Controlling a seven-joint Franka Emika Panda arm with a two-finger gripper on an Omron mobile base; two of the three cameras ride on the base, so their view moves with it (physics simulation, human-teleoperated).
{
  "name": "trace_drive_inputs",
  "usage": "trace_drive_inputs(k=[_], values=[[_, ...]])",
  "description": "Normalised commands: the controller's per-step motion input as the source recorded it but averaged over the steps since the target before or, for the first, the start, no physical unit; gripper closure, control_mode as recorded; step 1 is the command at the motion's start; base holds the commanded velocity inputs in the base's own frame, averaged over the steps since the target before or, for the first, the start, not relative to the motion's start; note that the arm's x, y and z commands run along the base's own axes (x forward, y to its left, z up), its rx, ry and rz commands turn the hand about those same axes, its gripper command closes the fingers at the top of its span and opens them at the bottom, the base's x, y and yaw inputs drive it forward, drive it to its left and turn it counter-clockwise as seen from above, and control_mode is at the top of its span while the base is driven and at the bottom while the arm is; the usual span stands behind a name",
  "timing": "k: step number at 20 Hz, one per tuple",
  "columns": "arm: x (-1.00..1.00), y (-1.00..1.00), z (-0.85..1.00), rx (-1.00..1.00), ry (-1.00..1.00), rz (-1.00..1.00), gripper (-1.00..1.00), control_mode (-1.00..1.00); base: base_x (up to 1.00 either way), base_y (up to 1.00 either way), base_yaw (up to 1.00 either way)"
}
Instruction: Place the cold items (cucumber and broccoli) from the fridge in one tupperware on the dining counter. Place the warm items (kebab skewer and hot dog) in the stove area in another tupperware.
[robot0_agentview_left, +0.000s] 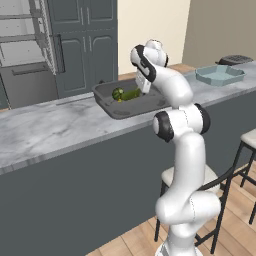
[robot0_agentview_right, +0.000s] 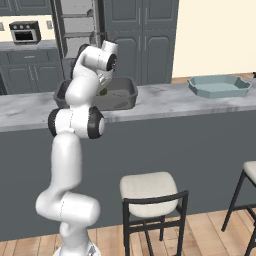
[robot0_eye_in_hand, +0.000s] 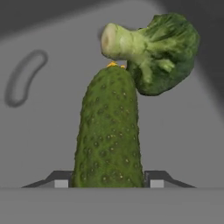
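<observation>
Across the middle of both base views I am looking at a long counter (robot0_agentview_left: 45, 130) with a grey marbled top and a dark flat front, dark panelled cabinets (robot0_agentview_right: 142, 37) standing behind it and pale wood flooring below. At lower centre of the right base view a stool (robot0_agentview_right: 150, 192) with a cream seat and thin black legs is standing just before the counter. Near the centre of the left base view a dark grey tub (robot0_agentview_left: 112, 107) with rounded corners is sitting on the counter; a paler blue-grey tub (robot0_agentview_right: 220, 85) is sitting well apart at the right. I am seeing the white arm bending up and over, its hand reaching down into the dark tub. In the hand view the gripper (robot0_eye_in_hand: 108, 183) is standing half open, one tip on each side of a bumpy dark green cucumber (robot0_eye_in_hand: 108, 131); a knobbly broccoli (robot0_eye_in_hand: 153, 50) is lying against its far end.
</observation>
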Motion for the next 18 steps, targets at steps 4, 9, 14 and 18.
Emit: trace_drive_inputs(k=[4,9,14,18], values=[[0.18,0.0,-0.15,0.0,0.0,0.0,1.0,-1.0,0.0,0.0,0.0],[0.07,0.01,-0.16,0.0,0.0,0.0,-1.0,-1.0,0.0,0.0,0.0],[-0.2,0.0,-0.02,0.0,-0.2,0.0,-1.0,-1.0,0.0,0.0,0.0],[-0.52,0.0,0.02,0.0,-0.56,-0.04,-1.0,-1.0,0.0,0.0,0.0]])
